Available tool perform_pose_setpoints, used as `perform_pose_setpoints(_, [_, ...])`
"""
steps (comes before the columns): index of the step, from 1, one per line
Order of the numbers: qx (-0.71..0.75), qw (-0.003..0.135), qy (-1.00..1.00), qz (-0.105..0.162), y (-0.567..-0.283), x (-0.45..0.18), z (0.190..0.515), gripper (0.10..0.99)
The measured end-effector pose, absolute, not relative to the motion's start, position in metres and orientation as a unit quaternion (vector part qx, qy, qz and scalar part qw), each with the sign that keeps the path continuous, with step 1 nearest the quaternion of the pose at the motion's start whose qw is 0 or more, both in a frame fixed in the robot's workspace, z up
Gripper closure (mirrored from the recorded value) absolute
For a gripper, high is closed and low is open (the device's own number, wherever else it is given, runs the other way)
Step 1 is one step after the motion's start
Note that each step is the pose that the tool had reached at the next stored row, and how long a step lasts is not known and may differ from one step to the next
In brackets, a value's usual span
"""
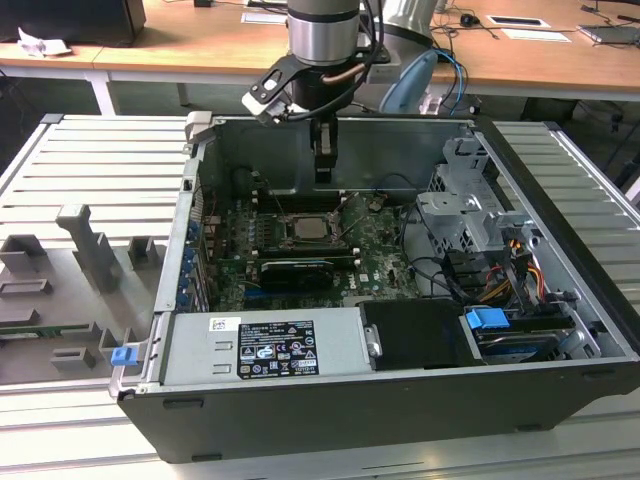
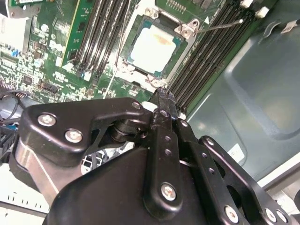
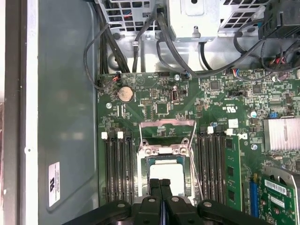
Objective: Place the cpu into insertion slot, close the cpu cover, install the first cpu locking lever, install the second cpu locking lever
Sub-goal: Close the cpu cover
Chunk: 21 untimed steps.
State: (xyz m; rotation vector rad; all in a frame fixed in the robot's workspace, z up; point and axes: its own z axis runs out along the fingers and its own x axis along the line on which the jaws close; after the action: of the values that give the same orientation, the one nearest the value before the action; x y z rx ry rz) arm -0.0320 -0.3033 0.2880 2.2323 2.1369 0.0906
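The cpu (image 2: 153, 47) sits in the insertion slot (image 2: 180, 47). Your tool (image 3: 161, 183) hovers just above it, clenched on nothing. A locking lever (image 2: 220, 26) looks unlatched, so you're likely at latching, which calls for fine aim on thin wire.

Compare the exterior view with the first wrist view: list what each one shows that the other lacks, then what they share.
Exterior view: the labelled power supply, the grey slotted fixture on the exterior view's left, and wooden desks behind. First wrist view: the coin cell battery and a finned silver heatsink. Shared: the cpu seated in the insertion slot, with the shut gripper over it.
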Motion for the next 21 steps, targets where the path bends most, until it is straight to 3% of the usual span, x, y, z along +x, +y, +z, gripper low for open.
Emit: perform_pose_setpoints(21, [0.722, 0.025, 0.691, 0.029, -0.303, -0.021, 0.288, 0.98])
